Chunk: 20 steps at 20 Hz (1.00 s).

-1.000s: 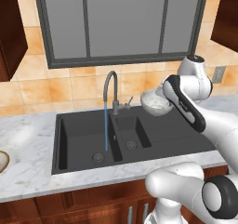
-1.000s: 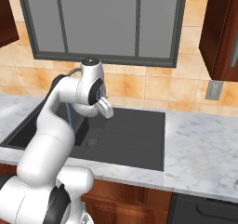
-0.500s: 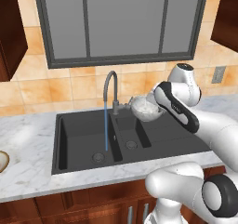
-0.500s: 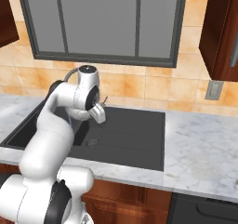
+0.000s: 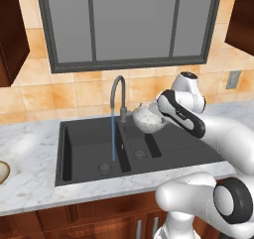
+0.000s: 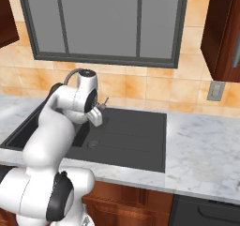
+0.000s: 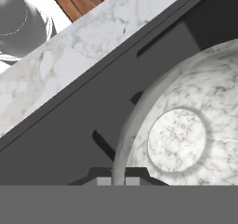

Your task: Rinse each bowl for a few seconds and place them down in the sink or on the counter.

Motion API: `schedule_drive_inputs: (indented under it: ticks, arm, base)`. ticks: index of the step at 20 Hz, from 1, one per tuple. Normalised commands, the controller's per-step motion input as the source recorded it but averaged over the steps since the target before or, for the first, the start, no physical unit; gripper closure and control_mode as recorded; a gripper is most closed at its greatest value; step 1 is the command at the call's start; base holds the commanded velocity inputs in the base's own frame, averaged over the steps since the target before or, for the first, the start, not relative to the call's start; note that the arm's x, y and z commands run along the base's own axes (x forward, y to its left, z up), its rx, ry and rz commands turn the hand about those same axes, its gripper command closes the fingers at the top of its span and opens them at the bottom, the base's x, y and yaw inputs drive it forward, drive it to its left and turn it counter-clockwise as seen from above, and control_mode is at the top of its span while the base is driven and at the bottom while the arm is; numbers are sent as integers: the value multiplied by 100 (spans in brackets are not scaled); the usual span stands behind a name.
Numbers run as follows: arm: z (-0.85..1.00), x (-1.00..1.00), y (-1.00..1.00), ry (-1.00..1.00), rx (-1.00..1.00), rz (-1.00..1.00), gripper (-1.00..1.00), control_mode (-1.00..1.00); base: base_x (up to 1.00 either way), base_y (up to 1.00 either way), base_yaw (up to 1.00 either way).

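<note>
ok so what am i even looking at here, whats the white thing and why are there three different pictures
The white thing is a robot arm on a driving base in a computer-rendered kitchen. Two pictures come from cameras on the base, behind the arm to its left and right, looking over it at the sink. The third comes from a camera on the arm's hand, looking along its gripper.

The dark sink is set into a white marble counter, and water runs from the grey tap. The gripper is shut on the rim of a whitish speckled bowl, held above the sink just right of the stream. In the hand view you look into that bowl. A second, tan-rimmed bowl sits on the counter at the far left.
</note>
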Motion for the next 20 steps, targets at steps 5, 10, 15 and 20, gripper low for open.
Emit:
schedule_drive_inputs:
  ticks: [5, 10, 15, 20]
  arm:
    - [-18, 15, 32, 3, 0, 0, 100, -100]
    - [-24, 12, 19, 3, 3, 1, 100, -100]
    - [-35, 24, 13, 2, 9, 2, 100, -100]
    - [-38, 30, 20, 2, 8, 3, 100, -100]
  base:
    - [0, 0, 0]
    - [0, 0, 0]
    - [0, 0, 0]
    - [0, 0, 0]
